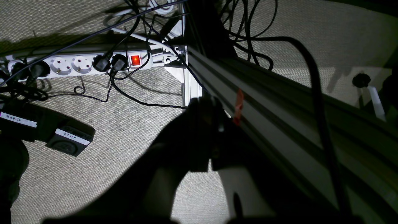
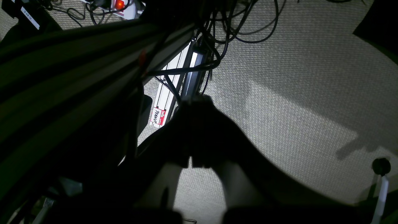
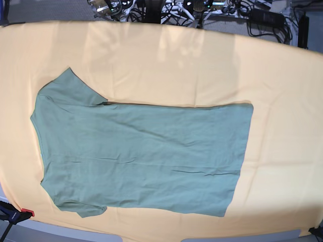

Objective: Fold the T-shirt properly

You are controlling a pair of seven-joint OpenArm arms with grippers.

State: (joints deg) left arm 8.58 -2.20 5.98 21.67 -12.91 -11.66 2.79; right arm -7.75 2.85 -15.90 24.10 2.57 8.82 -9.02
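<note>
Both end effectors were closed and holding nothing. Left end effector (image 1: 209,107) hung dark in its wrist view, jaws pressed together, pointing down at a pale woven carpet (image 1: 124,130) beside a metal frame rail (image 1: 279,102). Behind it lay a white power strip (image 1: 77,63) with its red switch (image 1: 135,60) lit, black cables (image 1: 130,96) trailing off it, and a dark box with white labels (image 1: 70,140) sitting on the floor to the side.

Right end effector (image 2: 196,104) showed the same picture in its own wrist view: a shadowed silhouette, jaws together, over the same kind of carpet (image 2: 295,93), with a tangle of cables (image 2: 236,28) above and a small red-and-white tag (image 2: 157,116) on a pale rail just beside it.

Only parts of both arms appeared in the base view. Up there, the T-shirt (image 3: 146,156) lay spread flat and unfolded on the bench, which was covered by a yellow-orange cloth (image 3: 202,65). Sage green, no print, collar end toward that view's left, hem toward the right, both short sleeves out at the left side, one up, one down. Light creases ran across the body. A red-tipped clamp (image 3: 20,214) gripped the bench edge at the lower left corner.
</note>
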